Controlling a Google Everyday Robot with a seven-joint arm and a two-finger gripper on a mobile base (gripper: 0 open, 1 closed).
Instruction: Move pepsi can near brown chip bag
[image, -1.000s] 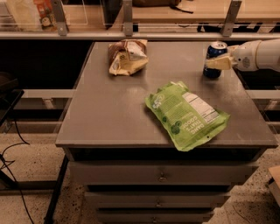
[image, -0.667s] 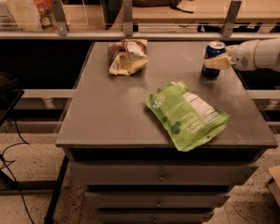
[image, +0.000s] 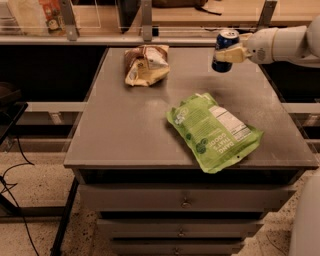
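Camera view only, so tell me: where is your gripper (image: 231, 53)?

Beyond the green bag (image: 215, 131), off its far right corner, over the back of the table (image: 125, 135). My arm (image: 280, 45) reaches in from the right of that bag.

And the jaws?

Pinched on the can (image: 225, 44). One cream finger (image: 231, 55) lies across its front, about halfway down. The other is hidden behind it. The can is nearly upright, silver top up, tipped a little.

Is it standing on the table?

Its base looks clear of the surface, with a faint shadow below, though I cannot be certain from this angle.

Where is the brown bag (image: 145, 64)?

Also beyond the green bag, but off its far left. It lies crumpled near the table's back edge, well apart from the can.

And the green bag itself?

Flat, label up, skewed, toward the table's front right, with one corner reaching the front edge. It touches neither the can nor the brown bag. Drawers (image: 185, 202) sit below it, under the tabletop.
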